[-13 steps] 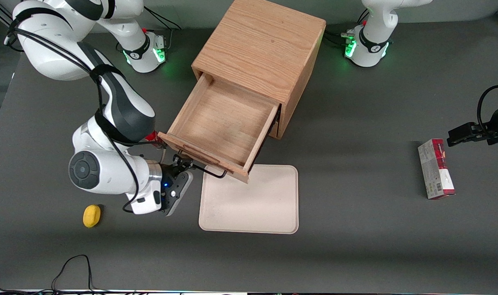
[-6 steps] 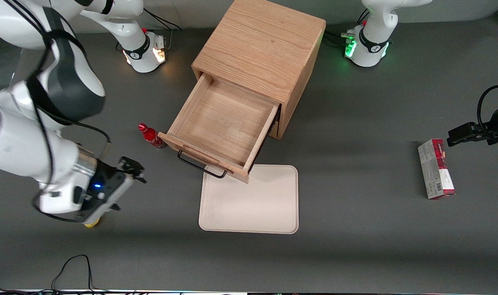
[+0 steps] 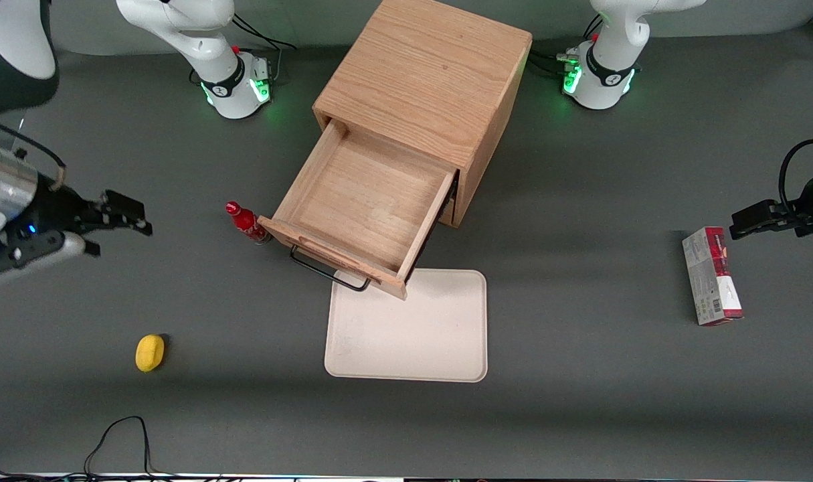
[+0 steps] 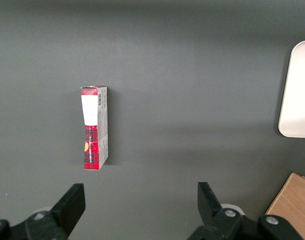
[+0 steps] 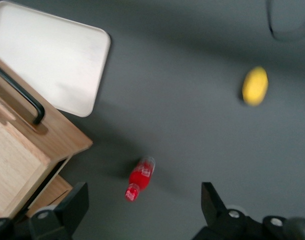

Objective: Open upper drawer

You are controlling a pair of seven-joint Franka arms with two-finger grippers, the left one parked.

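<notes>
Hovering well clear of the cabinet (image 3: 423, 87), my gripper (image 3: 122, 217) sits toward the working arm's end of the table (image 3: 580, 415), with its two fingers spread wide and nothing between them. From my wrist I see both fingertips (image 5: 75, 202) apart, with bare table between them. The upper drawer (image 3: 363, 201) stands pulled far out of the cabinet, its plain wooden floor exposed, and its thin black wire handle (image 3: 329, 271) hangs over the edge of the cream tray (image 3: 406, 335). That tray lies flat in front of the drawer, nearer the front camera. A small red bottle (image 3: 244, 222) stands just beside the corner of the drawer's front panel, between the drawer and my gripper. A yellow lemon-like object (image 3: 150, 352) rests on the table, nearer the front camera than my gripper. A red and white carton (image 3: 710, 276) lies toward the parked arm's end
</notes>
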